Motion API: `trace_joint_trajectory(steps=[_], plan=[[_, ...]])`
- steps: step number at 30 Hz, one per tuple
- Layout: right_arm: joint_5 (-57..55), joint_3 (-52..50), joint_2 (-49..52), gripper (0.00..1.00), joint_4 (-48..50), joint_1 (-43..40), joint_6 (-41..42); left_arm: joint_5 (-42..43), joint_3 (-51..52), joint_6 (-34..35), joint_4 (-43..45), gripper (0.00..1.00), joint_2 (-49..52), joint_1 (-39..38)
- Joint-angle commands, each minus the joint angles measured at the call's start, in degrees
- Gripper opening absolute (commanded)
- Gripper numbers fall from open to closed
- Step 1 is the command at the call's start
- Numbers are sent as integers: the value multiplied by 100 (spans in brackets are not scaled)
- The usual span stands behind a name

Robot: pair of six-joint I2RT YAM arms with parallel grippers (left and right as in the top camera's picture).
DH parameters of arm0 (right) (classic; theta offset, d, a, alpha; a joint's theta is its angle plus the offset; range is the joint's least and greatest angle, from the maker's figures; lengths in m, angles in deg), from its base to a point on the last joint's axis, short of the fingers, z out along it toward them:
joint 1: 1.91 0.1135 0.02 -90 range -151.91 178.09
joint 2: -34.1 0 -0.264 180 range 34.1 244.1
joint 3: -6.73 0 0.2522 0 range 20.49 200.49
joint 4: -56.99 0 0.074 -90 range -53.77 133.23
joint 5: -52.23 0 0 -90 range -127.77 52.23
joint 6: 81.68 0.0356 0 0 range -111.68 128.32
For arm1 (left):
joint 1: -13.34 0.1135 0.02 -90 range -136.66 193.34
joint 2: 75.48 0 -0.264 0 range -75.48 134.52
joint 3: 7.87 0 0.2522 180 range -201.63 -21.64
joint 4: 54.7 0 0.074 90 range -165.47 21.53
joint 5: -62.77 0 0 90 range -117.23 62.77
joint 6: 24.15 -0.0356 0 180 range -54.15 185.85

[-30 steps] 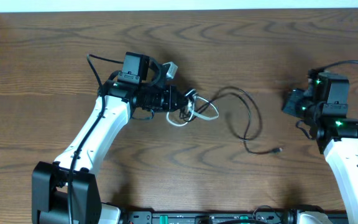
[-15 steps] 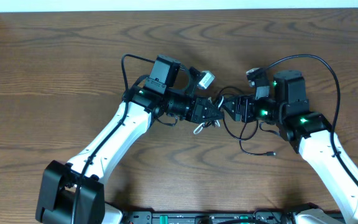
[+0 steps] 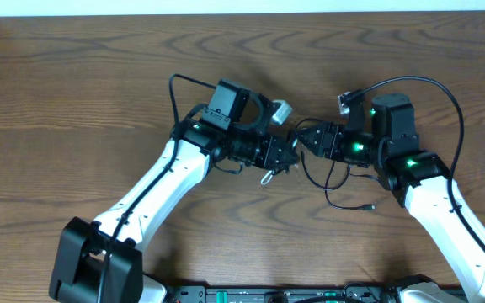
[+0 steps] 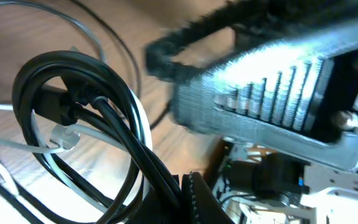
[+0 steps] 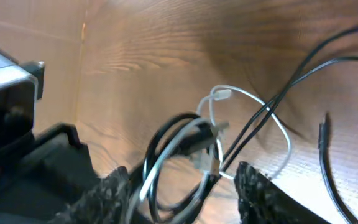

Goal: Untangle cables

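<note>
Left claw [image 4: 180, 198] clamping shut on looped black cables [image 4: 86, 93], holding tangle near worktop [image 3: 99, 76] centre. Thin white cable [image 5: 248, 98] threading through black loop. Opposite, right claw [image 5: 182, 193] facing left claw, fingers [image 5: 263, 193] standing wide apart, straddling tangle, gripping nothing. Loose black strands [image 3: 343, 204] trailing right across worktop, end plug [image 3: 370, 205] lying apart from tangle.

Under me spreads the dark wood-grain table [image 3: 74, 101]; a pale strip [image 3: 242, 6] borders it at twelve o'clock.
</note>
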Motion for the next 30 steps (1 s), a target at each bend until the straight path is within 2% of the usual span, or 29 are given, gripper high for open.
trace_joint_trajectory(steps=[1, 4, 7, 13, 16, 17, 22, 24, 26, 28, 30], plan=[[35, 44, 4, 41, -9, 68, 400, 310, -50, -144, 52, 8, -90, -214], [39, 44, 4, 32, -24, 70, 525, 286, -50, -146, 101, 8, -90, -354], [39, 44, 4, 27, -157, 107, 726, 289, -50, -144, 144, 8, -90, -356], [57, 44, 4, 26, -417, 138, 977, 240, -50, -144, 291, 8, -90, -356], [57, 44, 4, 5, -417, 138, 977, 243, -50, -144, 291, 8, -90, -356], [55, 44, 4, 1, -417, 138, 975, 243, -50, -144, 291, 8, -90, -356], [-94, 44, 4, 1, -503, 138, 955, 133, -50, -146, 269, 8, -90, -256], [-778, 44, 4, 1, -933, 136, 752, 4, -50, -149, 192, 8, -90, 2], [-2275, 44, 4, 1, -1644, 92, 468, -219, -50, -164, 17, 8, -92, 367], [-3027, 44, 4, 1, -1939, 0, 315, -546, -50, -221, -236, 8, -92, 673], [-4024, 44, 4, 1, -2107, -280, 181, -1272, -50, -323, -629, 8, -92, 1069]])
